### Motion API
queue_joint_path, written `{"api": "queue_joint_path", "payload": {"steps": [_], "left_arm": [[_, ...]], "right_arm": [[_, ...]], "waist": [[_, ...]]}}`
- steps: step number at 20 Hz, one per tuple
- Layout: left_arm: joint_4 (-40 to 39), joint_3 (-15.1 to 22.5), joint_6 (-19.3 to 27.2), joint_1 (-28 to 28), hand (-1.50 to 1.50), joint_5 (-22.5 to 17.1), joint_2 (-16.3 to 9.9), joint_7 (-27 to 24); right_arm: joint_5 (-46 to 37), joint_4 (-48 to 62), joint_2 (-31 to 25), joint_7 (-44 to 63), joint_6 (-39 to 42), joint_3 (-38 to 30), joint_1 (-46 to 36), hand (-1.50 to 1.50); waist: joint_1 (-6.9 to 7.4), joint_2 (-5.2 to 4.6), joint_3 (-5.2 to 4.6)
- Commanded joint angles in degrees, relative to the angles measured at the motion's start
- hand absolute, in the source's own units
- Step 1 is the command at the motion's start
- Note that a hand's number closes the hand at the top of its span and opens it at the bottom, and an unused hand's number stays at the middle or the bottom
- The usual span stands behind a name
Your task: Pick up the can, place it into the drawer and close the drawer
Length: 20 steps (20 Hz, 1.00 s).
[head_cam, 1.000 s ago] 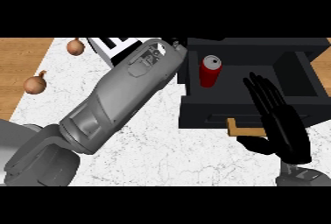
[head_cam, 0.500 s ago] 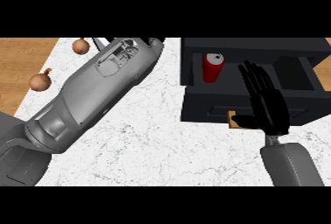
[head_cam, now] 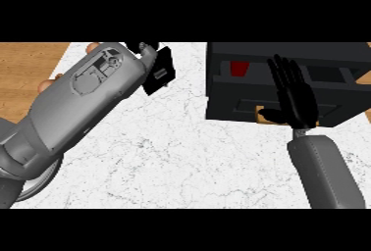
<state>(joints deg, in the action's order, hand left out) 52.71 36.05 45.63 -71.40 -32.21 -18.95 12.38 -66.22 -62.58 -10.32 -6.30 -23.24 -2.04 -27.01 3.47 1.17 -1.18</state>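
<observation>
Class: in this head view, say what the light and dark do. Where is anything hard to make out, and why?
Head view: even light, no glare on the white counter. The black right robot hand blends into the dark drawer. The red can shows only in part. The left robot hand is mostly hidden behind its forearm.

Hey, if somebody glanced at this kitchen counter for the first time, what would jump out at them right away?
Probably the right hand, black with straight fingers, laid flat against the front of the dark drawer at upper right. Next, the red can showing inside that drawer, left of the fingers. Then the big grey left forearm sweeping diagonally across the white marble counter, its left hand near the top edge.
</observation>
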Motion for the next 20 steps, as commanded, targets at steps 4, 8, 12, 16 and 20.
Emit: {"api": "queue_joint_path", "payload": {"steps": [4,8,12,16,20], "left_arm": [[6.75,-0.65,-1.27,4.16,-1.50,0.76,-5.55,3.21],[10.85,0.29,0.38,9.35,-1.50,3.15,-7.34,3.76],[15.47,0.51,0.33,13.67,-1.50,3.01,-7.04,2.66],[16.54,-0.43,-1.71,12.85,-1.50,3.76,-9.20,3.95],[21.30,-1.04,-1.02,16.87,-1.50,3.70,-10.51,4.66]], "right_arm": [[-1.62,16.17,1.86,-0.76,-10.35,-3.65,-7.29,-1.50],[-1.91,23.90,1.78,-0.31,-12.56,-5.48,-15.24,-1.50],[-4.21,30.96,2.23,2.84,-16.31,-6.84,-21.04,-1.50],[-2.35,36.81,-1.01,-0.98,-17.61,-9.17,-26.61,-1.50],[-3.24,41.81,-0.77,0.04,-19.08,-9.88,-30.27,-1.50]], "waist": [[0.53,-1.65,1.28],[-0.24,-1.55,1.26],[1.47,-1.98,1.24],[1.09,-2.37,1.31],[1.83,-2.41,1.30]]}}
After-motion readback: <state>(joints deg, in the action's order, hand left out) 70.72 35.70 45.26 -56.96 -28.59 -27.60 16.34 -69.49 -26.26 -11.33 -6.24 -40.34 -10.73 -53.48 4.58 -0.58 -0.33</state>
